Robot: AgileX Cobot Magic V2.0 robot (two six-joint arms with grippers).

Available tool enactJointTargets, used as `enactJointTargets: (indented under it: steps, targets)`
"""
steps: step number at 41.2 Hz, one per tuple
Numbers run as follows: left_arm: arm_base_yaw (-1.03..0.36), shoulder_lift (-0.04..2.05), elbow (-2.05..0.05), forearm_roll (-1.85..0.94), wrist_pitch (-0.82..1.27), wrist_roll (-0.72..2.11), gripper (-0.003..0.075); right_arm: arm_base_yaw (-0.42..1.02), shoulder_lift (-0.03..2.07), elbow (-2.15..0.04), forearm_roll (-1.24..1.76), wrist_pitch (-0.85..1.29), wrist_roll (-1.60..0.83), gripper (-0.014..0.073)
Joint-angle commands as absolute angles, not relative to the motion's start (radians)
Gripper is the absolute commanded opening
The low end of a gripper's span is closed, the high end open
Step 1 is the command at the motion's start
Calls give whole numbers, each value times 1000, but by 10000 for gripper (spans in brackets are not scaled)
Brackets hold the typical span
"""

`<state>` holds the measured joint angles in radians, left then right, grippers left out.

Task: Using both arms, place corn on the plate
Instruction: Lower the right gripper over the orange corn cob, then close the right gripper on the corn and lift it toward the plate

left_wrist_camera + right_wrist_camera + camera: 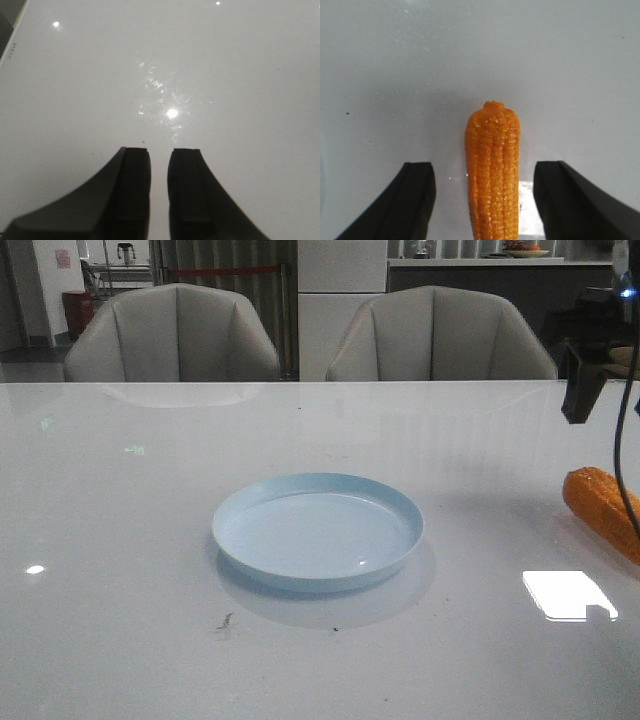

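Observation:
The orange corn lies on the white table at the far right edge of the front view, well to the right of the pale blue plate. In the right wrist view the corn runs lengthwise between the fingers of my right gripper, which is open, with bare table on either side of the cob. A black part of the right arm hangs above the corn. My left gripper is partly open with nothing in it, over bare table, and is out of the front view.
The plate holds nothing and sits at the table's middle. A black cable trails down across the corn. Two grey chairs stand behind the table's far edge. A bright light patch reflects near the corn.

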<state>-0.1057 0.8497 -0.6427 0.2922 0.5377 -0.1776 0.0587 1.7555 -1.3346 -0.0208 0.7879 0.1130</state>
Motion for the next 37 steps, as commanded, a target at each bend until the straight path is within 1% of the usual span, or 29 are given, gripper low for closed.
enactJointTargets:
  steps: [1, 12, 24, 27, 29, 31, 32, 33, 35, 36, 37]
  targets:
    - [-104, 837, -672, 305, 470, -189, 200, 55, 1786, -1412, -35, 809, 110, 528]
    - [-104, 837, -672, 305, 472, -189, 200, 55, 1904, -1444, -36, 861, 110, 528]
    - [-104, 837, -672, 305, 472, -189, 200, 55, 1942, -1444, -46, 870, 110, 528]
    - [-104, 837, -672, 305, 470, -189, 200, 55, 1950, -1444, -46, 876, 102, 506]
    - [-104, 837, -672, 305, 470, -189, 200, 55, 1960, -1444, -46, 884, 98, 449]
    - [-104, 837, -672, 305, 470, -189, 200, 55, 1969, -1444, -46, 892, 93, 358]
    - [-104, 837, -672, 305, 470, -189, 200, 55, 1972, -1444, -46, 896, 91, 308]
    - [-104, 837, -672, 305, 470, -189, 200, 55, 1976, -1444, -46, 900, 91, 232]
    - [-104, 837, -672, 305, 470, -189, 200, 55, 1979, -1444, -46, 904, 91, 108]
    - [-104, 837, -672, 305, 470, -189, 200, 55, 1979, -1444, -46, 906, 91, 26]
    - [-104, 837, -672, 305, 470, -189, 200, 55, 1978, -1445, -46, 906, 91, 3]
